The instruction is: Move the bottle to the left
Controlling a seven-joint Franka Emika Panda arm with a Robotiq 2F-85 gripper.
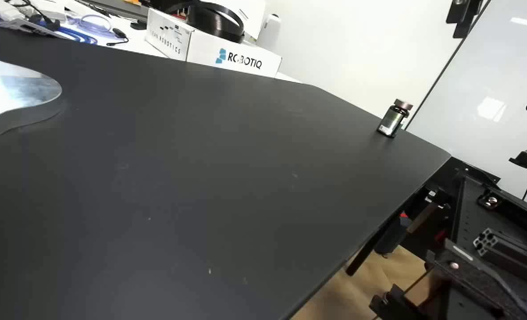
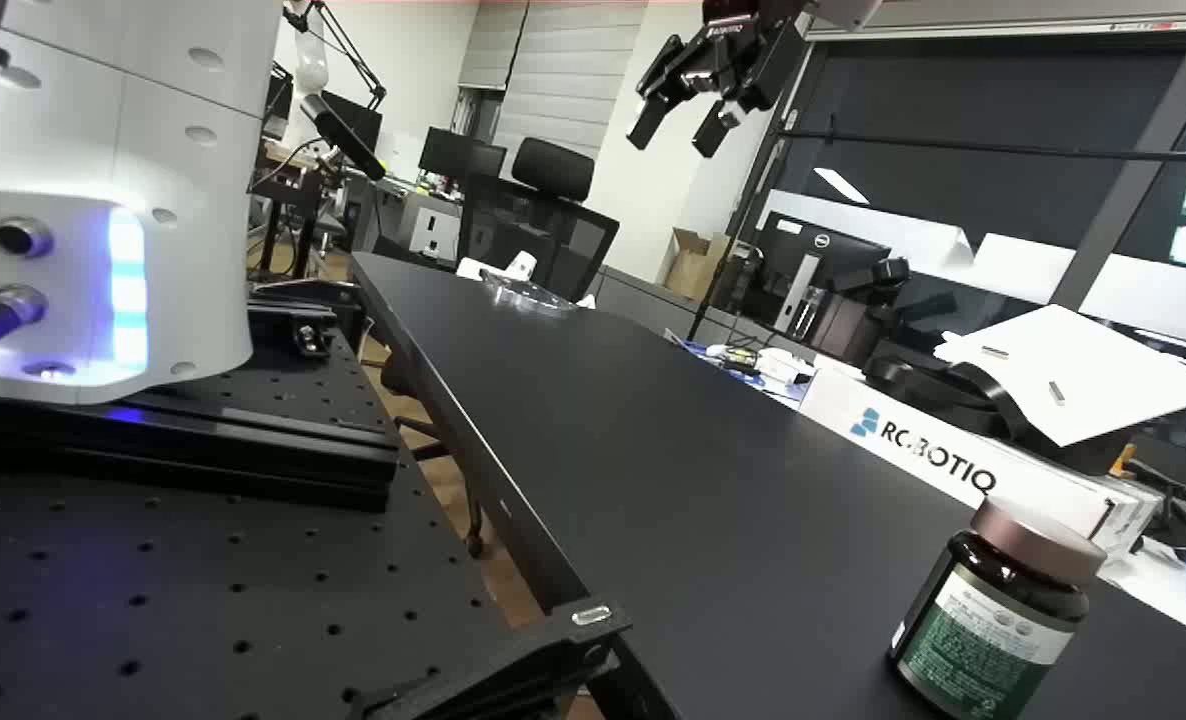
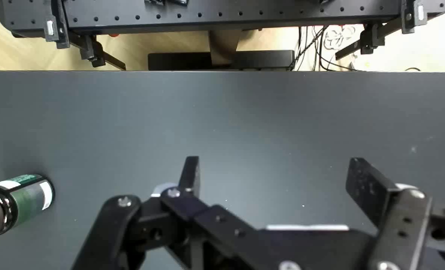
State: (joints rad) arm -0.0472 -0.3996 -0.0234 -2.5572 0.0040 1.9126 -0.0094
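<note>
One bottle is standing on one black table; in an exterior view it is sitting between two and three o'clock, close to the table's edge. In an exterior view the bottle is showing at four o'clock, wearing one coppery cap and a green-and-white label. In the wrist view the bottle is appearing between eight and nine o'clock, its cap pointing toward eight and partly out of view. One shiny curved piece is lying on the table between nine and ten o'clock in an exterior view. One ROBOTIQ box is showing in both exterior views, resting just beyond the table's edge. One white robot base is standing between nine and ten o'clock in an exterior view.

One gripper is hanging above the table, its two fingers standing spread wide, with table surface showing between them in the wrist view. In an exterior view the gripper is hanging near one o'clock, its fingertips pointing toward seven, and the bottle is standing well apart from it
</note>
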